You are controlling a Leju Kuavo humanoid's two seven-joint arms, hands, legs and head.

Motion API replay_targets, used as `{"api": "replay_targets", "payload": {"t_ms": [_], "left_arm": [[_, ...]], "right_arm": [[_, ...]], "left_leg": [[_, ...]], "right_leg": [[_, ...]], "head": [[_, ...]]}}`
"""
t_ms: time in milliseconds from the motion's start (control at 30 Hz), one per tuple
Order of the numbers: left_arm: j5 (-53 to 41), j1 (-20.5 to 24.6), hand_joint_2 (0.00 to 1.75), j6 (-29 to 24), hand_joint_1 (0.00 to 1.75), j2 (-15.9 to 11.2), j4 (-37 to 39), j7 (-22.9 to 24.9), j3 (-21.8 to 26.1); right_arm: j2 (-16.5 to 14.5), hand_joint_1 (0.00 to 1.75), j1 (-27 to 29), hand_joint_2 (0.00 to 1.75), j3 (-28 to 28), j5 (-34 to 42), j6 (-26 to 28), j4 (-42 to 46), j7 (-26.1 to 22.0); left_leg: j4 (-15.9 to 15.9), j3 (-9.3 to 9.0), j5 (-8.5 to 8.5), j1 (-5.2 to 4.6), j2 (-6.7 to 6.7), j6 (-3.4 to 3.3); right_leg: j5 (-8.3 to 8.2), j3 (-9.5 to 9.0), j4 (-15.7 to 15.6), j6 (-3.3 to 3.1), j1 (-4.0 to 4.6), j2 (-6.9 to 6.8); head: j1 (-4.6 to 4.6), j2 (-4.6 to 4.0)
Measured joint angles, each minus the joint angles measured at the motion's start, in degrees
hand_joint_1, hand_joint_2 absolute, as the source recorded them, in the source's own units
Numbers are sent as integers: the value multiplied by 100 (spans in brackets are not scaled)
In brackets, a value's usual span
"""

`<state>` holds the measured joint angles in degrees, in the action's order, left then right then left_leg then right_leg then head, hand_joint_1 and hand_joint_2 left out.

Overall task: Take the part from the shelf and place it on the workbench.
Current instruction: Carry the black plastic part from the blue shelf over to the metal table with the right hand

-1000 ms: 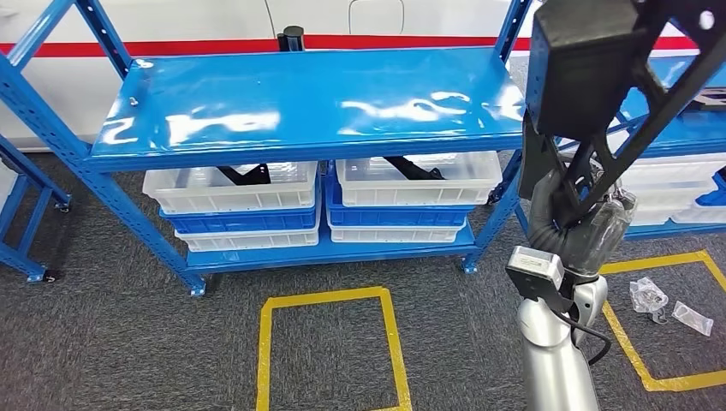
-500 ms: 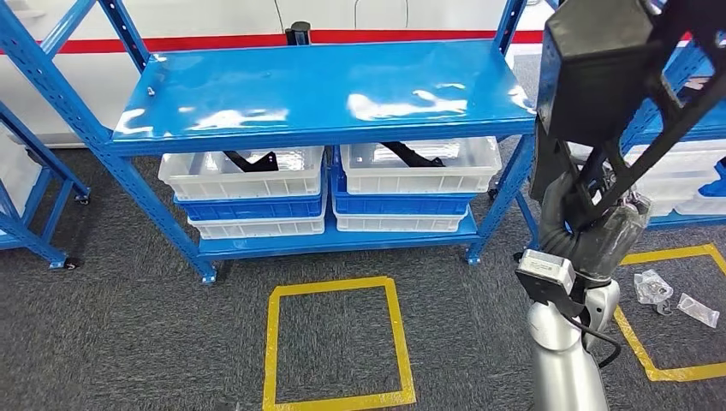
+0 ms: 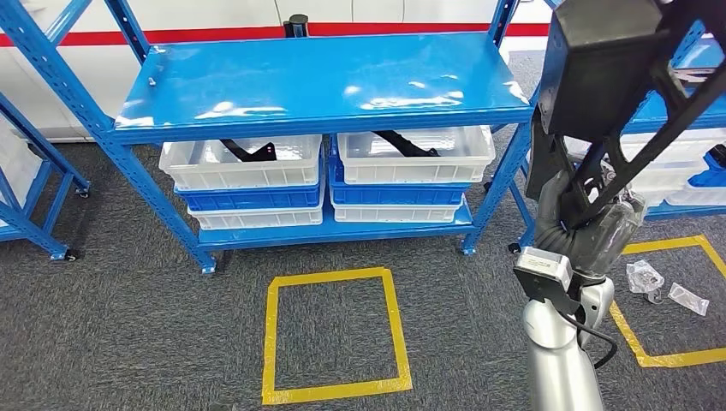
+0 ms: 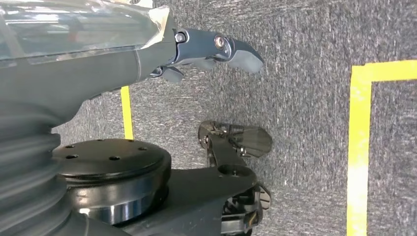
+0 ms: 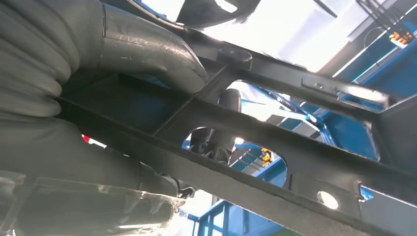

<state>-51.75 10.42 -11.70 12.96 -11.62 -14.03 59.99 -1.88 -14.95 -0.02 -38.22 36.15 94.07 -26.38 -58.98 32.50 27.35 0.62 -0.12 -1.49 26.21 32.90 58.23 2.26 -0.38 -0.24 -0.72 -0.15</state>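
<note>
The robot's right hand, grey and ribbed at the wrist, is raised at the right of the scene with its fingers wrapped round a bar of a large black metal frame part, a boxy block joined to open, truss-like struts. The part rises from the hand towards the far right, its top and right side cut off by the picture's edge. In the right wrist view the thick grey thumb lies over one strut, though the dark fingers behind it are hard to make out. The left hand hangs over grey carpet, fingers apart and holding nothing. To the left and beyond stands a blue steel shelf rack with white plastic crates stacked on blue ones on its lower level; black pieces lie in the top crates, partly hidden under the shelf. Yellow tape squares mark the floor, and clear plastic bags lie near the right one.
</note>
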Motion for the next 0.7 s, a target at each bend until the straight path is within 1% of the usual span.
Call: {"api": "replay_targets", "payload": {"t_ms": [33, 67, 100, 133, 167, 200, 233, 267, 300, 333, 367, 400, 433, 467, 500, 533, 567, 600, 633, 667, 700], "left_arm": [[-17, 13, 175, -8, 0, 1, 0, 0, -1], [-35, 31, 175, -16, 0, 1, 0, 1, -3], [-51, 51, 175, -21, 0, 1, -1, 2, -5], [-56, 66, 175, -25, 0, -1, -1, 3, -8], [-52, 74, 175, -29, 0, -3, -1, 3, -9], [-48, 74, 175, -32, 0, -4, -1, -1, -9], [-41, 72, 175, -39, 0, -5, -1, -5, -9], [-34, 69, 175, -48, 0, -5, 0, -12, -8], [-28, 68, 175, -56, 0, -5, 0, -22, -8], [-16, 68, 175, -65, 0, -8, -1, -32, -8], [-4, 67, 175, -70, 0, -12, -2, -42, -8], [9, 65, 175, -71, 0, -17, -3, -51, -8], [20, 62, 175, -64, 0, -24, -3, -56, -8], [24, 57, 175, -54, 0, -28, -3, -58, -7], [27, 52, 175, -42, 0, -33, -3, -60, -7], [28, 48, 175, -29, 0, -40, -3, -59, -6], [29, 45, 175, -22, 0, -46, -3, -59, -6], [30, 45, 175, -17, 0, -52, -3, -59, -6], [30, 44, 175, -14, 0, -59, -3, -59, -6], [29, 44, 175, -12, 0, -63, -3, -59, -6], [29, 44, 175, -10, 0, -69, -3, -59, -6]], "right_arm": [[4, 175, -23, 175, -6, 125, -48, -62, -26], [10, 175, -55, 175, -15, 290, -103, -167, -69], [17, 175, -89, 175, -27, 445, -143, -303, -125], [21, 175, -115, 175, -40, 563, -165, -444, -180], [25, 175, -128, 175, -50, 633, -172, -568, -222], [26, 175, -133, 175, -58, 664, -172, -664, -246], [26, 175, -137, 175, -63, 679, -173, -742, -256], [25, 175, -147, 175, -66, 688, -175, -804, -260], [23, 175, -165, 175, -67, 692, -182, -850, -260], [20, 175, -194, 175, -67, 694, -197, -890, -260], [16, 175, -224, 175, -67, 694, -214, -921, -260], [11, 175, -251, 175, -66, 694, -229, -952, -260], [7, 175, -271, 175, -66, 694, -243, -982, -260], [4, 175, -281, 175, -66, 694, -249, -1010, -260], [1, 175, -292, 175, -66, 694, -253, -1039, -260], [-6, 175, -307, 175, -63, 694, -257, -1064, -260], [-15, 175, -326, 175, -61, 694, -260, -1086, -260], [-26, 175, -344, 175, -59, 695, -261, -1105, -260], [-34, 175, -357, 175, -57, 696, -262, -1122, -260], [-39, 175, -363, 175, -57, 696, -262, -1137, -260], [-43, 175, -365, 175, -57, 696, -262, -1156, -260]], "left_leg": [[25, 27, -46, 11, 10, -52], [51, 63, -95, 26, 21, -99], [61, 111, -142, 33, 29, -128], [63, 171, -186, 34, 30, -143], [62, 234, -233, 34, 30, -145], [60, 299, -282, 37, 31, -136], [59, 362, -331, 44, 31, -120], [57, 421, -380, 55, 31, -96], [54, 474, -427, 70, 29, -63], [49, 524, -474, 75, 26, -21], [49, 559, -524, 77, 23, 26], [51, 582, -575, 70, 20, 71], [61, 596, -629, 62, 15, 110], [77, 602, -683, 60, 8, 145], [82, 616, -700, 69, 2, 176], [41, 651, -628, 82, -1, 199], [-102, 713, -447, 92, -2, 215], [-369, 805, -170, 98, -2, 223], [-738, 914, 139, 94, -2, 226], [-1135, 1012, 387, 90, -5, 228], [-1451, 1059, 508, 86, -5, 224]], "right_leg": [[65, 57, 71, 18, -2, 2], [193, 140, 237, 16, -5, 5], [385, 261, 530, 1, -19, 6], [590, 397, 903, -13, -27, 7], [751, 512, 1273, -7, -41, 8], [838, 572, 1534, 22, -57, 8], [823, 531, 1587, 77, -75, 7], [725, 383, 1423, 150, -98, 7], [587, 139, 1067, 223, -125, 6], [499, -150, 619, 277, -143, 10], [445, -380, 252, 285, -135, 29], [433, -509, 0, 268, -122, 49], [448, -550, -97, 229, -98, 69], [424, -500, -82, 178, -78, 84], [393, -448, -68, 125, -102, 80], [350, -415, -52, 58, -115, 72], [295, -363, -50, -25, -129, 62], [233, -310, -50, -101, -135, 53], [172, -247, -47, -156, -109, 47], [113, -172, -43, -196, -84, 42], [53, -94, -40, -214, -55, 39]], "head": [[8, 0], [21, 0], [33, 0], [50, 0], [56, 0], [56, 0], [57, 0], [57, 0], [57, 0], [64, 0], [64, 0], [69, 0], [70, 0], [66, 0], [62, 0], [50, 0], [37, 0], [21, 0], [9, 0], [0, 0], [-7, 0]]}}
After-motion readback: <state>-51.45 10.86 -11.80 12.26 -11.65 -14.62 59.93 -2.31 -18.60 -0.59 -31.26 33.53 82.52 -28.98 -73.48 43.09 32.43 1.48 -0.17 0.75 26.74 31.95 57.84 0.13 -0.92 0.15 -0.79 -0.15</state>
